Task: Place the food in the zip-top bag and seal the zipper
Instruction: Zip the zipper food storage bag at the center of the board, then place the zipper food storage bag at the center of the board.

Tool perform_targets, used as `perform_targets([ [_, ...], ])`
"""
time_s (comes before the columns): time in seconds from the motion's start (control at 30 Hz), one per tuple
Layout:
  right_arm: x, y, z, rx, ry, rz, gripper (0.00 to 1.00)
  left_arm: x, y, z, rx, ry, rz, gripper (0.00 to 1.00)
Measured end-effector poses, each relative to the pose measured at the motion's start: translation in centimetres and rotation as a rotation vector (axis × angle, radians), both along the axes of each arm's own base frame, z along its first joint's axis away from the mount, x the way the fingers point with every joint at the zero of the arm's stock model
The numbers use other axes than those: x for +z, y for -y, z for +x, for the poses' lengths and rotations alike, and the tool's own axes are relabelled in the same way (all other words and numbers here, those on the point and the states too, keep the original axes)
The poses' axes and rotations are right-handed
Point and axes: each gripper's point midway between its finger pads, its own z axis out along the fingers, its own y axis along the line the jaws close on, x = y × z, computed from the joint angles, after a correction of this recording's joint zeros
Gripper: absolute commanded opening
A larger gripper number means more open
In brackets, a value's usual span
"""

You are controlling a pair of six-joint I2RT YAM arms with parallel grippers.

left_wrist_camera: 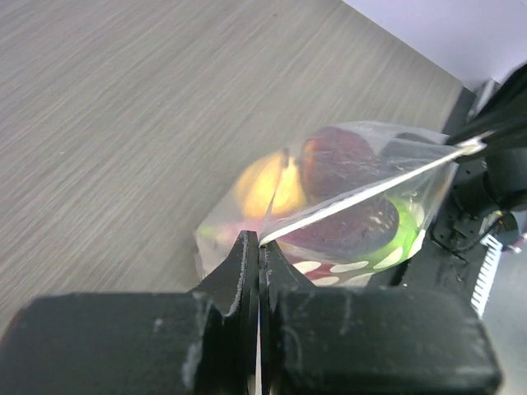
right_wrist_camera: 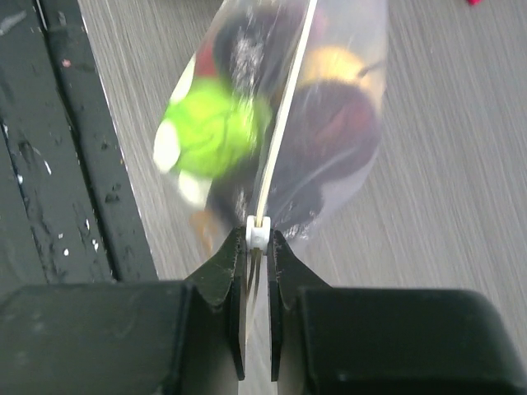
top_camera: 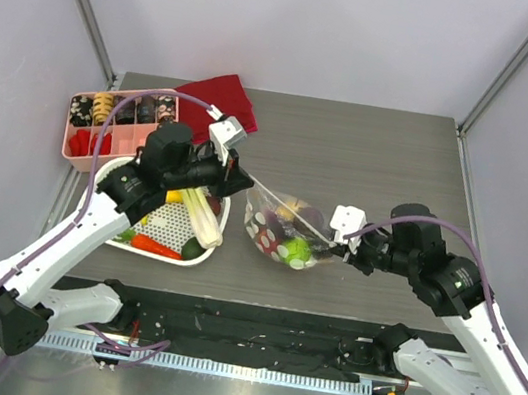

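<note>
The clear dotted zip-top bag (top_camera: 284, 229) hangs stretched between my two grippers just above the table. It holds several toy foods: a purple eggplant (left_wrist_camera: 346, 230), a yellow-peach piece (left_wrist_camera: 263, 185) and a green piece (right_wrist_camera: 214, 132). My left gripper (top_camera: 246, 182) is shut on the bag's left mouth corner (left_wrist_camera: 262, 241). My right gripper (top_camera: 339, 247) is shut on the white slider (right_wrist_camera: 258, 231) at the right end of the zipper (left_wrist_camera: 370, 188), which runs taut and straight between them. The long white-green leek (top_camera: 202, 216) lies in the white basket (top_camera: 125, 240).
The white basket under my left arm also holds an orange-red piece (top_camera: 155, 245) and a green piece (top_camera: 193, 246). A pink divided tray (top_camera: 73, 156) stands at the far left. A red cloth (top_camera: 222, 99) lies to the right of it. The black front rail (top_camera: 252, 327) runs along the near edge.
</note>
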Motion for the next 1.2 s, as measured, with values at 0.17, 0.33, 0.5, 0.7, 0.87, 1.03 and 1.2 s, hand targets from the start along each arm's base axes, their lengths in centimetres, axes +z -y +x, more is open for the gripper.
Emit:
perform_targets([
  [0.17,-0.6,1.9,-1.0,-0.044,-0.006,-0.049,0.01,-0.2,-1.2,1.3,0.065,0.001,0.011,0.00],
  [0.33,-1.0,3.1,-1.7,-0.072,-0.014,-0.082,0.01,-0.5,-1.5,1.7,0.084,-0.007,0.016,0.00],
  [0.5,-0.9,3.5,-2.1,-0.068,-0.029,-0.100,0.01,-1.0,-1.2,1.5,0.060,-0.035,0.027,0.00],
  [0.7,-1.1,3.9,-4.4,0.020,-0.095,-0.147,0.01,-0.3,-0.7,-1.4,-0.084,-0.061,0.015,0.00],
  [0.87,-1.0,3.8,-6.1,0.099,-0.138,-0.152,0.01,-0.3,-1.4,-4.9,-0.198,-0.058,0.047,0.00],
  [1.03,-1.8,3.3,-6.3,0.151,-0.204,-0.183,0.01,0.4,-2.0,-6.4,-0.252,-0.062,0.085,0.00],
  [1.2,-4.9,3.4,-5.6,0.155,-0.291,-0.273,0.01,-1.7,-1.2,-5.2,-0.256,-0.151,0.137,0.00],
])
